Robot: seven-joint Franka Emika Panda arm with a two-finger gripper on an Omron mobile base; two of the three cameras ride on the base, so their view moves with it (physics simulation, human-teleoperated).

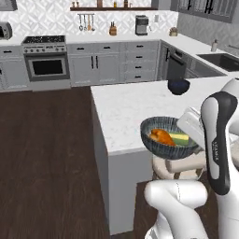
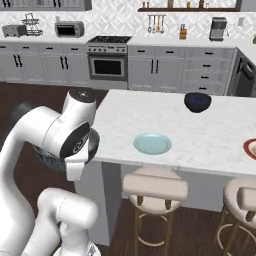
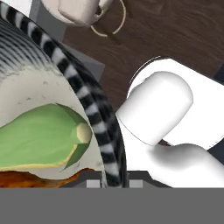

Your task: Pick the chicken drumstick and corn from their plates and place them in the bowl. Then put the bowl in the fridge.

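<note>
I have the bowl [image 1: 169, 137] by its rim, lifted off the worktop [image 1: 126, 109] and hanging past its near edge, above a stool [image 1: 179, 168]. In the hand view the striped rim runs straight down between my jaws [image 3: 114, 183], so I judge them closed on it, though the tips themselves are mostly hidden there.

The risk is the one-sided grip: I judge the bowl could tip or twist about that single pinch on its rim as I swing toward the fridge, and a sudden turn of the base could roll the food up the wall and over the edge. A slip here would send everything to the floor rather than back onto the worktop. The stool and the worktop's corner sit close beneath, so a low swing could also knock the bowl.

Inside it lie the chicken drumstick [image 1: 161, 136] and the corn [image 1: 179, 138], side by side and touching. The pale blue plate [image 2: 152, 143] sits bare on the worktop, and the red-rimmed plate [image 2: 250, 148], cut off at the right edge of the right base view, shows nothing on the part visible. The small dark blue bowl [image 2: 197, 102] stands farther back; I cannot see its contents.
</note>
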